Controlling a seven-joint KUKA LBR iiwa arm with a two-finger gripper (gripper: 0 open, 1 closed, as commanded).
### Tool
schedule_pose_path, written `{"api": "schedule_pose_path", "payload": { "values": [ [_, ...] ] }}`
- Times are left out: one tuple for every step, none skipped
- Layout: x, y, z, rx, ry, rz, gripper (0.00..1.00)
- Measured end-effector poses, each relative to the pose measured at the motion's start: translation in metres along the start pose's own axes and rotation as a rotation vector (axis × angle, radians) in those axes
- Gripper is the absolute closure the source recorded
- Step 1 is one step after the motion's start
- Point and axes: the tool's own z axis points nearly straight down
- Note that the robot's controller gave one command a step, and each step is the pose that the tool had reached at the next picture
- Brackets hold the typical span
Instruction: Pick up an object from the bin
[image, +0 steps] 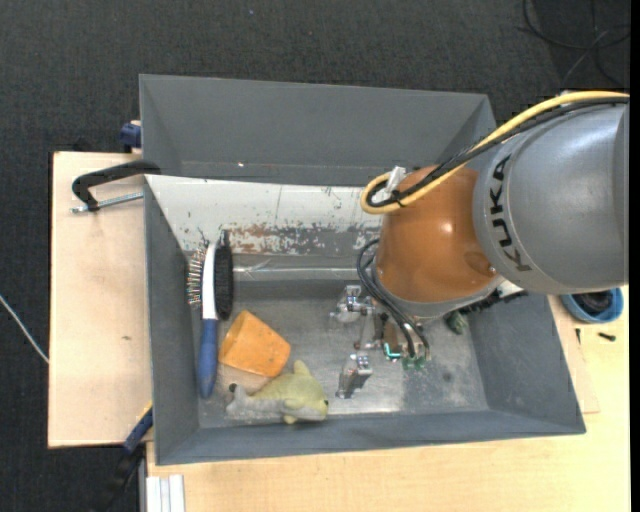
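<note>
**Spread fingers stand beside the things, not around one**

To pick well, the arm should first move left and go down only when one thing is between the fingers. The two-finger metal gripper (351, 338) is spread wide and empty over the bare floor of the grey metal bin (310, 130). A yellow-green soft toy (292, 397) lies just left of the lower finger. The orange wedge-shaped block (255, 346) and the blue-handled brush (209, 310) lie further left.

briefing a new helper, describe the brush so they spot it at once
Look in the grey bin, along its left wall. The brush lies there, beside the orange wedge. It alone is long and thin, with a blue handle and a dark head.
</note>
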Motion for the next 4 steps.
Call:
{"api": "schedule_pose_path", "payload": {
  "values": [
    [-0.011, 0.080, 0.023, -0.005, -0.011, 0.175, 0.00],
    [-0.029, 0.108, 0.063, -0.004, -0.011, 0.214, 0.00],
    [-0.029, 0.108, 0.060, -0.004, -0.010, 0.216, 1.00],
    [-0.034, 0.108, -0.069, -0.007, -0.020, 0.234, 1.00]
  ]
}}
